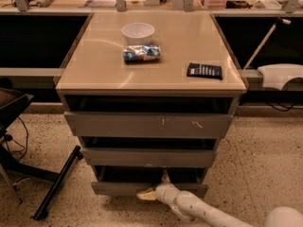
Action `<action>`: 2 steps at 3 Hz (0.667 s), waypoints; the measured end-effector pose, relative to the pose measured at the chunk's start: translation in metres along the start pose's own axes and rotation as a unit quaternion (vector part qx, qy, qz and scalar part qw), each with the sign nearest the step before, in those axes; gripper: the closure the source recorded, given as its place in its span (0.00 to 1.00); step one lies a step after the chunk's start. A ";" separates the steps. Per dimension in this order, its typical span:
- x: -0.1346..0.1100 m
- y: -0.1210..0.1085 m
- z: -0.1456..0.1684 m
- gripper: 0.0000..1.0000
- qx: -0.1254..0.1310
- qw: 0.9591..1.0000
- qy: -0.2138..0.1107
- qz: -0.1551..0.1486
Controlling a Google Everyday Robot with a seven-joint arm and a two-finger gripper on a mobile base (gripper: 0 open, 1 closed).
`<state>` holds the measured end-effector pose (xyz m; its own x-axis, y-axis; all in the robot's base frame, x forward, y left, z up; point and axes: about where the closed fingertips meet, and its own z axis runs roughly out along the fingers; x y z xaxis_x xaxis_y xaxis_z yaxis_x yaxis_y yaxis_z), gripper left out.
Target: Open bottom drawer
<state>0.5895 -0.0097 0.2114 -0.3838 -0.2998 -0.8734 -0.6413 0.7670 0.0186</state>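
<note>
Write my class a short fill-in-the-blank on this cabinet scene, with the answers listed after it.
The gripper is at the front of the bottom drawer, the lowest of ____ drawers.
On the cabinet top, the bowl is coloured ____.
The crumpled packet lies just in front of the ____.
The flat black object lies near the top's ____ edge.
Missing words: three; white; bowl; right.

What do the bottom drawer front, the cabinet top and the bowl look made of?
The bottom drawer front: matte grey painted wood or laminate, judging by its dull flat face; the pincer is at its middle. The cabinet top: glossy beige laminate, showing light reflections. The bowl: white, smooth, likely plastic or ceramic.
</note>
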 end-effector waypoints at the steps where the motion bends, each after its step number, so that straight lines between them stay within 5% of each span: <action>1: 0.003 -0.001 0.004 0.00 0.019 0.999 0.022 -0.014; 2: 0.005 -0.017 0.005 0.00 0.055 0.998 0.030 -0.017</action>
<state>0.6019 -0.0211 0.2042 -0.4036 -0.3576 -0.8422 -0.5799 0.8120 -0.0669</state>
